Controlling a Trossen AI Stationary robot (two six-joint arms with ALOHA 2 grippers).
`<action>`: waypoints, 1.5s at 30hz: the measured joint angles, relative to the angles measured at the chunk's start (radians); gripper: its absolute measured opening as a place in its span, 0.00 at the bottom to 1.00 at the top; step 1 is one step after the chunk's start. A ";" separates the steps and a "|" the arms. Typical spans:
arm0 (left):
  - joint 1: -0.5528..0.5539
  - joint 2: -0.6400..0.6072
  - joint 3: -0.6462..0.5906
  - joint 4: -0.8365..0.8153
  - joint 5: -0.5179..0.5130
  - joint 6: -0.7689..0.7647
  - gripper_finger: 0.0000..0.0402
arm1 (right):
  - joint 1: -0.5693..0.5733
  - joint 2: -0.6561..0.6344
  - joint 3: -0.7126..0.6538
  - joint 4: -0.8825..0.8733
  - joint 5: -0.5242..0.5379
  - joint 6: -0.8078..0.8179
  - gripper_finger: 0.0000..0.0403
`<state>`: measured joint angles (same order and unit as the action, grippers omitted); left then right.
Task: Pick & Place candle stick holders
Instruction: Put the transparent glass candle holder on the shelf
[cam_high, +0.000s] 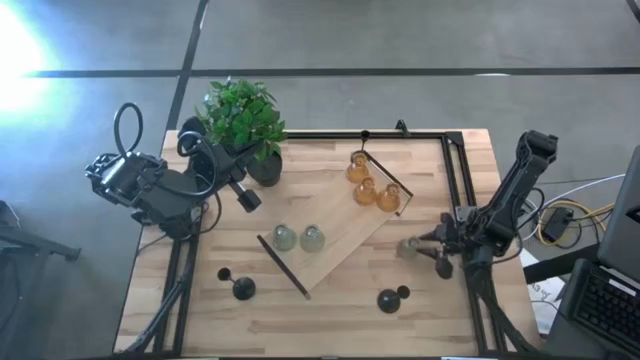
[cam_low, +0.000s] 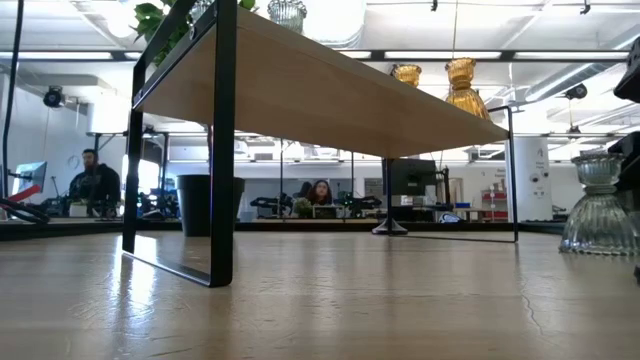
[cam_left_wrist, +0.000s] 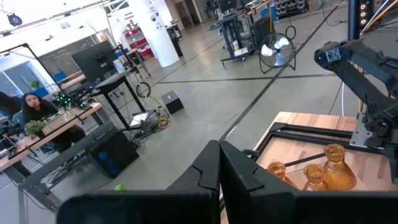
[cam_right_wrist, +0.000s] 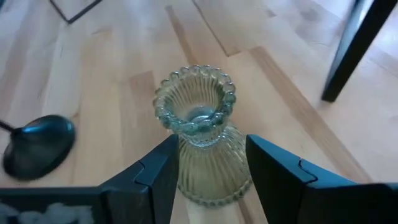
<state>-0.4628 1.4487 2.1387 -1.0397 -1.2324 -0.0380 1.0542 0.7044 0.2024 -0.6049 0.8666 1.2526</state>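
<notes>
A: Right gripper (cam_right_wrist: 208, 171) first. State?

B: Fingers spread, one either side of a ribbed green-grey glass holder (cam_right_wrist: 200, 134), which stands upright on the table between them. Not clamped as far as I can tell; a thin gap shows on each side in the right wrist view. In the high view that's at right of centre, gripper (cam_high: 428, 248) beside the pale holder (cam_high: 407, 247), just off the right end of the raised wooden shelf (cam_high: 330, 235).

A: So which step?

B: I'd call it pre-grasp on the third green-grey one. Next move needs the fingers closing on the narrow waist, then a lift clear of the table, presumably up to the shelf. Ribbed glass, so squeeze square or it may slip.

A: Other holders?

B: Two green-grey holders (cam_high: 298, 237) on the shelf, lower left part. Three amber holders (cam_high: 368, 182) on the shelf, upper right part. Black stemmed ones down on the table: one black holder (cam_high: 242, 288) at lower left, another black holder (cam_high: 390, 299) at lower centre-right. Can't place a third for sure.

A: Left arm?

B: Parked at left of frame, left gripper (cam_high: 245, 198) near the potted plant (cam_high: 243, 118). Its fingers (cam_left_wrist: 239, 177) look pressed together in the left wrist view, holding nothing.
</notes>
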 joint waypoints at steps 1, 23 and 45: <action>0.001 0.000 0.000 0.000 0.000 0.000 0.01 | -0.008 0.005 -0.001 0.009 0.000 0.000 0.45; 0.003 -0.013 0.000 -0.027 0.001 -0.076 0.01 | -0.149 0.176 -0.017 0.336 -0.038 -0.150 0.48; 0.003 -0.013 0.000 -0.038 0.020 -0.093 0.01 | -0.240 0.300 -0.016 0.537 -0.009 -0.261 0.60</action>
<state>-0.4595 1.4353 2.1387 -1.0774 -1.2125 -0.1308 0.8143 1.0048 0.1860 -0.0683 0.8577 0.9912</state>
